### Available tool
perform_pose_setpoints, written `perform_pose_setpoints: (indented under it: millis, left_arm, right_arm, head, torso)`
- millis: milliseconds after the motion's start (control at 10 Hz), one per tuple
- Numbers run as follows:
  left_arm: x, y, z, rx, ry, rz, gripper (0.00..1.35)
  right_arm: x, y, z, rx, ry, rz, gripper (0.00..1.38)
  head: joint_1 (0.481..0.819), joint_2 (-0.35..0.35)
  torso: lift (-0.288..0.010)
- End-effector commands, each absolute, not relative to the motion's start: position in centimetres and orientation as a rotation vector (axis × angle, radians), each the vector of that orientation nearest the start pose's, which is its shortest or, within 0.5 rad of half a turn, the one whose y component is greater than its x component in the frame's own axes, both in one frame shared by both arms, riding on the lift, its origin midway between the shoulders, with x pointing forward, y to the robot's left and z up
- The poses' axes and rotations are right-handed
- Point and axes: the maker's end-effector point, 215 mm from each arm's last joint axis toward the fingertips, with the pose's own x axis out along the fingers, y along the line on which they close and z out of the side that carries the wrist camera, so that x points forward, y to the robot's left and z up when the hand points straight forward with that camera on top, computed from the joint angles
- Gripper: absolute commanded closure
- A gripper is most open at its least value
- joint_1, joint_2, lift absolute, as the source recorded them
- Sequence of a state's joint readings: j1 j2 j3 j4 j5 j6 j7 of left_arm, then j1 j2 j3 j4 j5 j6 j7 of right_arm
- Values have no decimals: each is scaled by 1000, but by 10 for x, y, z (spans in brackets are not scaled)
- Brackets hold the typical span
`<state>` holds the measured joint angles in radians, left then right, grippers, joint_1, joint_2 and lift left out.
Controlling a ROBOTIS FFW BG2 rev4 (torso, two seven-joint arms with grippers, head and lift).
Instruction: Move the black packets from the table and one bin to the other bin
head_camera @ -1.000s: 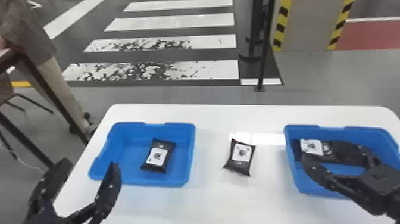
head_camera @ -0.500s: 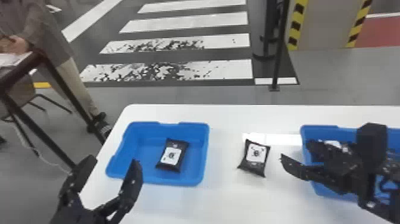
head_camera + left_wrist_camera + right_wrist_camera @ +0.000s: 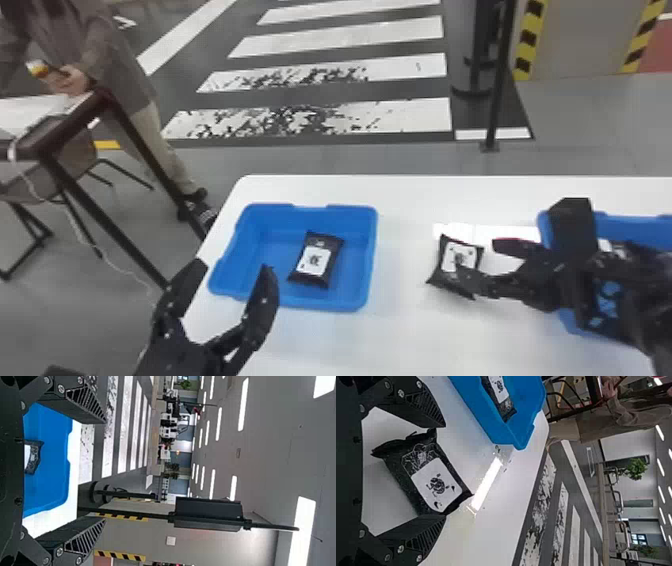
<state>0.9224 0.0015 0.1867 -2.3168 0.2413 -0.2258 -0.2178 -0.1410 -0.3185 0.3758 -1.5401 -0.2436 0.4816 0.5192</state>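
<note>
**Transfer unfinished, with a pickup close at hand**

Nearest, the left gripper waits at the near left, its fingers wide apart with nothing between them. To the right, the right gripper is also wide, its fingers on either side of the loose packet. No firm grip can be made out.

That packet lies on the white table, between the two bins, so the table part of the job remains to be done. Closing on it looks like the step in hand.

Farther in, the left bin holds one packet, flat on its floor. The right bin, partly behind the right arm, has at least one packet inside; the full count cannot be told. Which bin is to receive them is not clear either, but with packets in both, the bin-to-bin part seems unfinished too.
</note>
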Motion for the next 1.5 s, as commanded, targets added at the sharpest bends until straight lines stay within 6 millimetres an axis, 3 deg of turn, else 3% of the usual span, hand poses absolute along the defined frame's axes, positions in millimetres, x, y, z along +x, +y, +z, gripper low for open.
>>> perform_pose_setpoints:
  millis: [0,200,600,700,800,900,1100,1400]
  left_arm:
    - [327,275,-277,-93,-72,-60,176]
    - [331,271,-280,-113,-79,-63,176]
    - [333,268,-289,-140,-74,-64,176]
    - [334,269,-288,-141,-80,-63,176]
    - [333,268,-287,-146,-83,-62,176]
    - [332,269,-288,-153,-81,-60,176]
    - [329,271,-288,-156,-80,-57,176]
    - [328,272,-286,-154,-87,-53,176]
  right_arm:
    - [528,-51,-469,-110,515,845,214]
    - [540,-41,-490,-188,554,866,214]
    - [527,-43,-534,-244,664,872,234]
    - [525,-40,-535,-266,675,881,449]
    - [524,-35,-532,-273,670,878,918]
    - [524,-32,-532,-271,667,871,1254]
    - [519,-18,-520,-235,641,878,1271]
    - [533,-28,-502,-192,578,834,1271]
  head:
    - [695,274]
    - [695,284]
    - [695,287]
    - [695,287]
    - [695,287]
    - [695,291]
    - [695,305]
    - [695,320]
  torso:
    - [-110]
    - [-110]
    - [-110]
    - [-110]
    - [-110]
    - [-110]
    - [-110]
    - [-110]
